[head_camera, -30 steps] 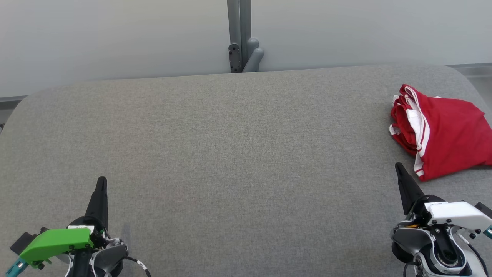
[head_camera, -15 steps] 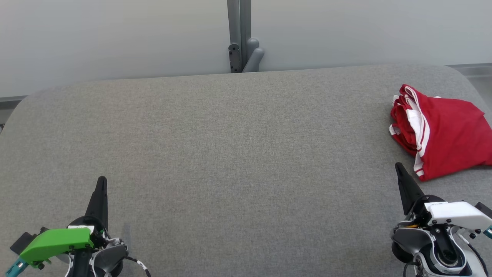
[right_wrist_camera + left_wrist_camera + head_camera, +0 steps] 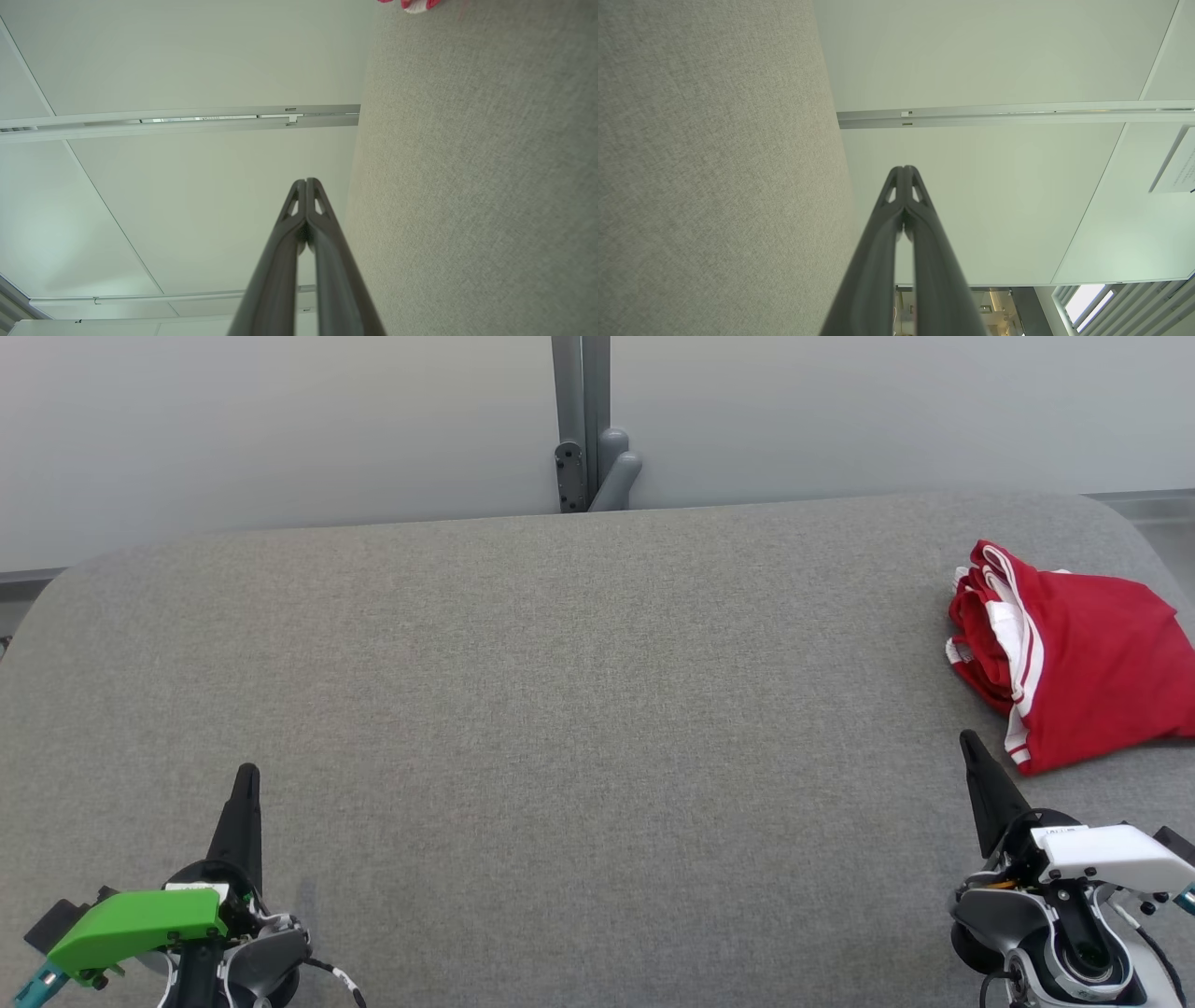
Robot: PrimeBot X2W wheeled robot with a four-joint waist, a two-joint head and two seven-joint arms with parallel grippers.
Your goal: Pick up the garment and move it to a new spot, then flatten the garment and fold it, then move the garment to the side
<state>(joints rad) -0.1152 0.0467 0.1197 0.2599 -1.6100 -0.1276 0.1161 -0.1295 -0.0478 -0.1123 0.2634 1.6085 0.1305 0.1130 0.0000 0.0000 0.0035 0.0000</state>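
Grey fabric table (image 3: 560,663) is carrying a bunched red garment (image 3: 1083,663) at far right; I'm seeing left gripper (image 3: 247,775) and right gripper (image 3: 968,739) both pressed together.

An office-style lab: grey fabric-covered table (image 3: 560,709) before pale partition panels (image 3: 280,420) and a metal post (image 3: 580,392).
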